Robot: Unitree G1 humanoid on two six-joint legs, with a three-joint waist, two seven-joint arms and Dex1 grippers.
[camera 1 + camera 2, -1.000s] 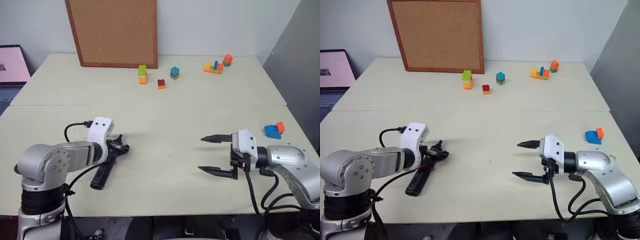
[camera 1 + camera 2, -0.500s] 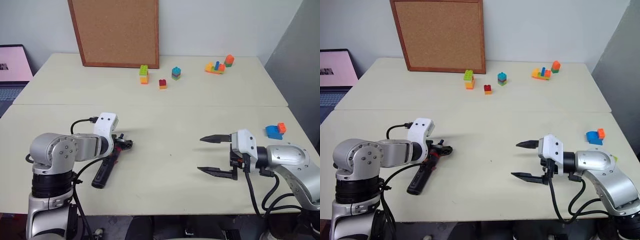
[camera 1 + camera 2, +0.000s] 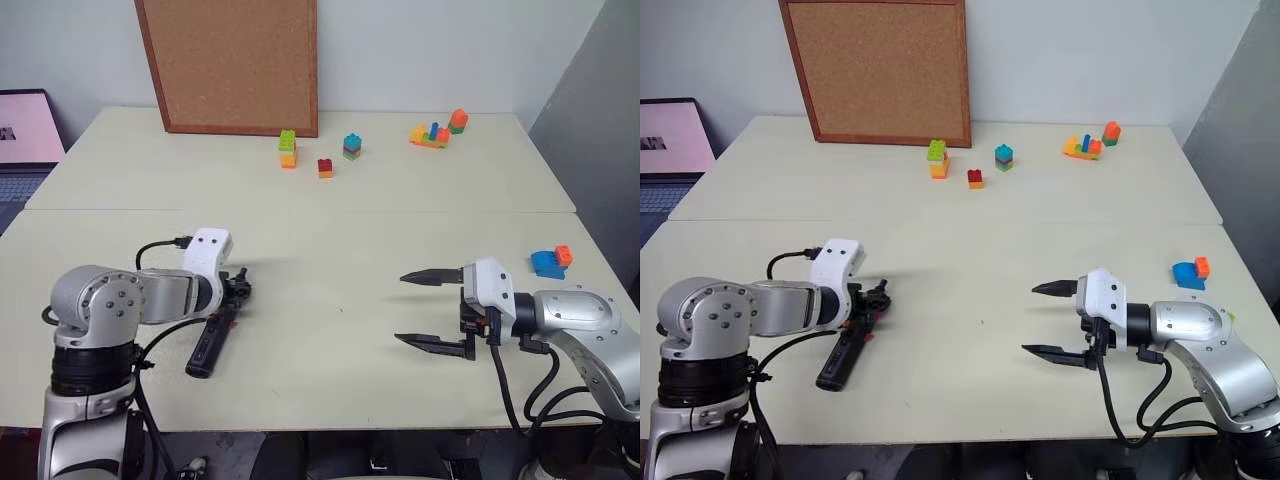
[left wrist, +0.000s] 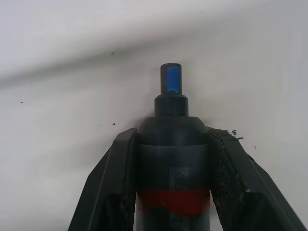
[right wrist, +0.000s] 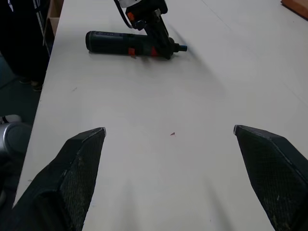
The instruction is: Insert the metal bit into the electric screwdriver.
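The electric screwdriver point(image 3: 207, 348) lies flat on the near left of the table, a black pen-shaped tool with a red band. My left gripper point(image 3: 238, 290) is shut on its front end. In the left wrist view both fingers press the barrel point(image 4: 172, 154) just ahead of the red band, and the narrow tip with a blue socket point(image 4: 171, 79) sticks out past them. My right gripper point(image 3: 401, 308) hovers open over the near right of the table, pointing left, with nothing between its fingers. The metal bit is out of view.
A cork board point(image 3: 228, 62) leans on the back wall. Small toy-brick stacks point(image 3: 287, 148) point(image 3: 324, 167) point(image 3: 351, 146) point(image 3: 436, 130) stand along the far table. Blue and orange bricks point(image 3: 548, 261) lie near the right edge. A laptop point(image 3: 25, 130) sits at far left.
My left gripper's fingers have closed from open onto the front of the electric screwdriver. The right gripper has kept still and open.
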